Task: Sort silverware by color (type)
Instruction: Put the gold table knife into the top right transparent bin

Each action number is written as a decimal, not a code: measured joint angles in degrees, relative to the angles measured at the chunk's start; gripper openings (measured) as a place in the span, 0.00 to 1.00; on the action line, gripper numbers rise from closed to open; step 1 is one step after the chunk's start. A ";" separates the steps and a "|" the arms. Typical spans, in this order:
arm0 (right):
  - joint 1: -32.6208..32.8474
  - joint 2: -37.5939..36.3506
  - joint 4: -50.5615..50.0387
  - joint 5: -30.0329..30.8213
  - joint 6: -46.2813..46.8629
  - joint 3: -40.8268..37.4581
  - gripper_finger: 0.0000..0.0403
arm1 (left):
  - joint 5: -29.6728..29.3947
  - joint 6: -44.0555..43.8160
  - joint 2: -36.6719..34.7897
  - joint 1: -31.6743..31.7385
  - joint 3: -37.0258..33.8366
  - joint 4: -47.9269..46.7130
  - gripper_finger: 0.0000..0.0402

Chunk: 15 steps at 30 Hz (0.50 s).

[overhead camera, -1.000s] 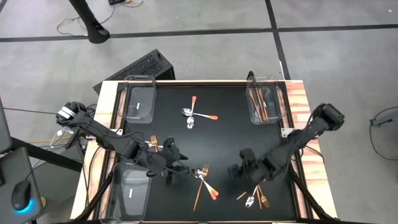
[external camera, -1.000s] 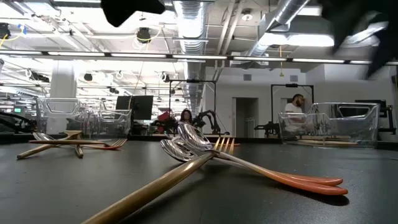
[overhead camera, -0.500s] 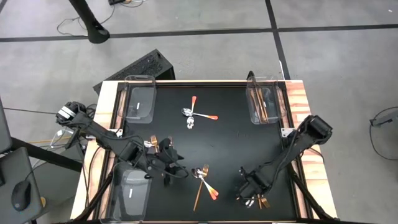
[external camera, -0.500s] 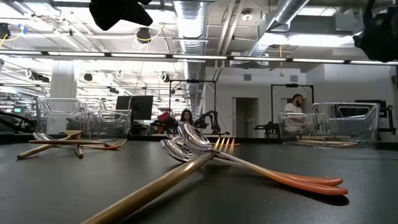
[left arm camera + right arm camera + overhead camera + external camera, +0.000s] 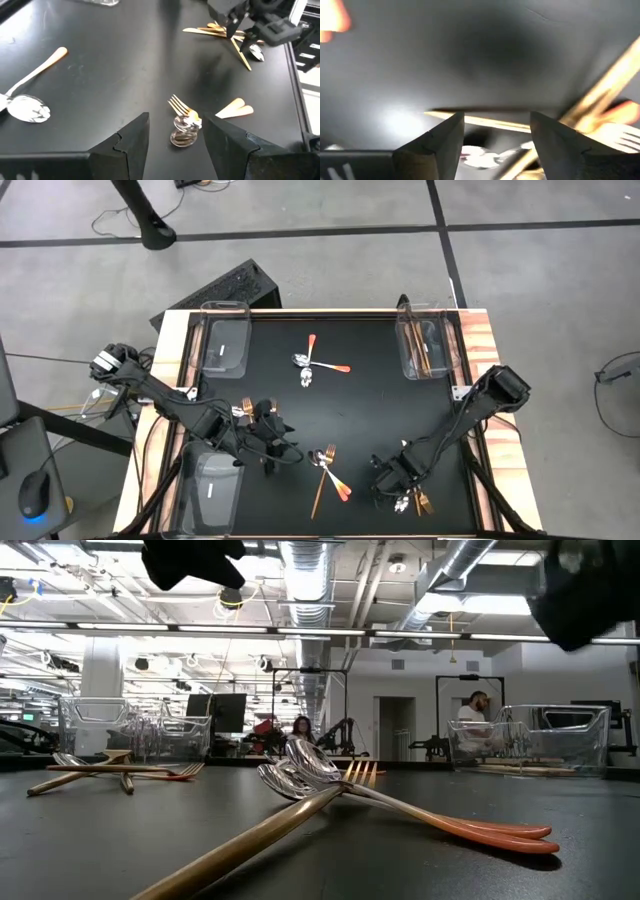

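The silverware lies on the black mat in loose piles. Two orange-handled spoons (image 5: 318,363) lie far centre. A gold fork and orange-handled spoons (image 5: 326,470) lie crossed near centre. A third pile (image 5: 412,501) lies near right, and a gold fork (image 5: 245,410) lies at the left. My left gripper (image 5: 278,448) hovers open left of the near-centre pile, whose fork and spoon bowls (image 5: 184,125) show beyond its fingers. My right gripper (image 5: 385,485) points down, open, over the near-right pile. A gold knife (image 5: 490,120) lies across the gap between its fingers, a spoon bowl (image 5: 476,153) beside it.
Clear plastic bins stand at the mat's corners: far left (image 5: 225,342), near left (image 5: 210,486), and far right (image 5: 428,346) with gold utensils inside. Bare mat lies between the piles. The wooden table edge (image 5: 492,360) frames the mat.
My right gripper has gone down and toward the table's near edge, and has turned until it points down over the near-right pile. Its fingers stay open. The silverware has not moved.
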 joint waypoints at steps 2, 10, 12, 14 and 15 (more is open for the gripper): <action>0.46 0.06 -3.39 -1.46 -0.30 -0.08 0.59 | -0.49 0.08 0.00 0.00 0.00 -0.02 0.42; 4.68 -0.10 -4.04 -10.14 2.40 -5.08 0.54 | -0.90 0.25 0.00 0.37 0.00 -0.07 0.42; 6.48 -0.06 -3.85 -12.45 4.66 -5.71 0.53 | -0.90 0.17 0.00 0.37 0.00 -0.07 0.42; 8.26 -0.10 -3.81 -14.52 7.10 -5.78 0.53 | -0.84 -0.05 0.00 0.37 0.00 -0.13 0.42; 9.11 -0.41 -3.50 -14.88 8.35 -5.78 0.52 | -0.81 -0.05 0.00 0.33 0.00 -0.13 0.42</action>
